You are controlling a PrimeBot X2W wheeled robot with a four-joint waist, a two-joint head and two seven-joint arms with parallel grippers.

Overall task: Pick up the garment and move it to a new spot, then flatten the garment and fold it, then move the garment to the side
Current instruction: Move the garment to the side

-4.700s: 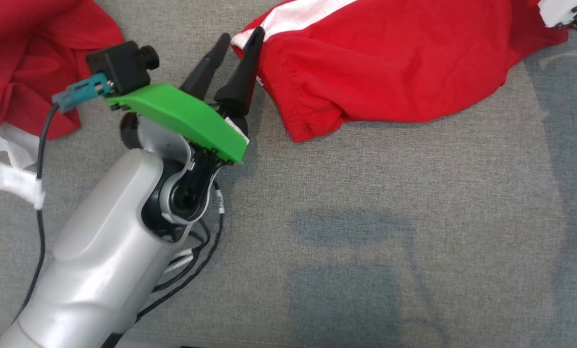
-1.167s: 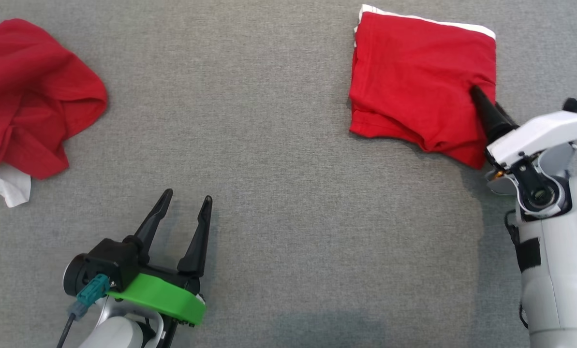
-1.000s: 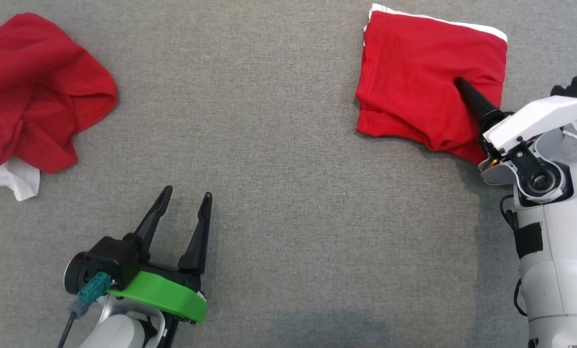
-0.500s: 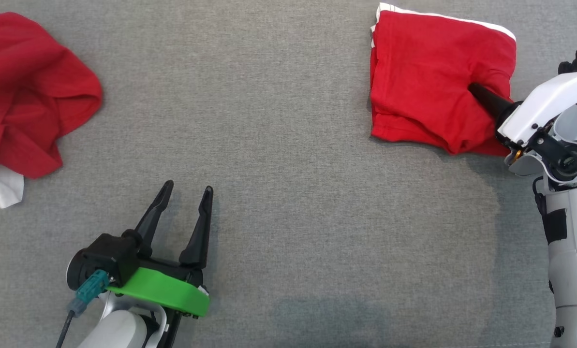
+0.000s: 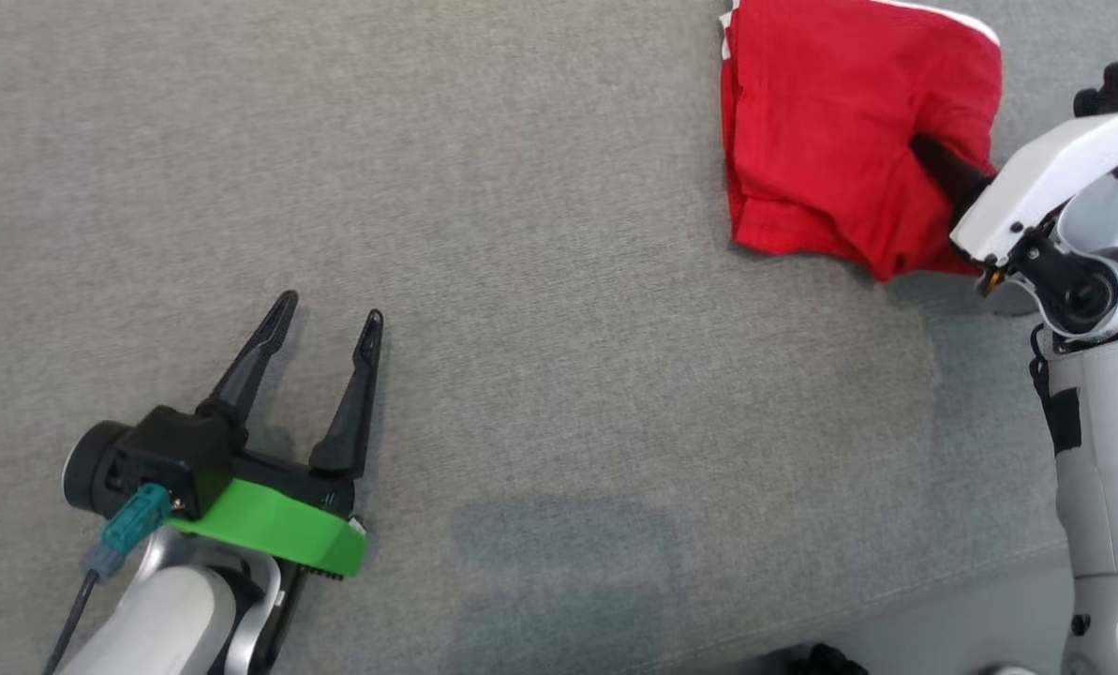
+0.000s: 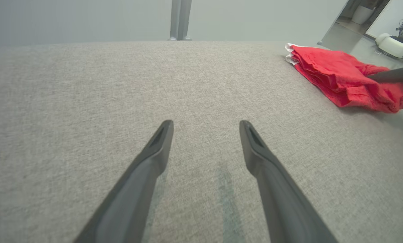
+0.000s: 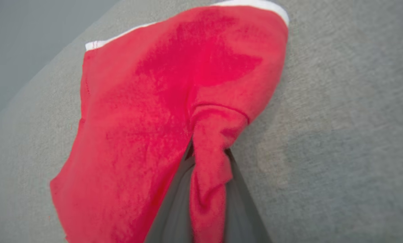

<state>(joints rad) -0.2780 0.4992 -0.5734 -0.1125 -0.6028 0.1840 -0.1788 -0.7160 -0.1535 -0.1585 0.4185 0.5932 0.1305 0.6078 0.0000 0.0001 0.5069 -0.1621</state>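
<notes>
We saw our right pincer (image 5: 933, 161) pinching the near-right edge of the folded red garment (image 5: 830, 131); our left pincer (image 5: 329, 319), spread, sat well apart across the tabletop (image 5: 568, 281).

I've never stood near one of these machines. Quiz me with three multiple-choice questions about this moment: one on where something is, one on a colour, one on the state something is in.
1. In the head view, where does the folded red garment lie?
A. upper right
B. lower left
C. dead centre

2. What colour is the trim along its edge?
A. blue
B. white
C. yellow

3. How does the left claw stand?
A. shut on a sock
B. shut on nothing
C. open, holding nothing

Answers:
1 A: it lies in that view's upper right corner.
2 B: a white strip borders its far edge in the right wrist view.
3 C: its two fingers are spread apart over the bare grey fabric surface.
</notes>
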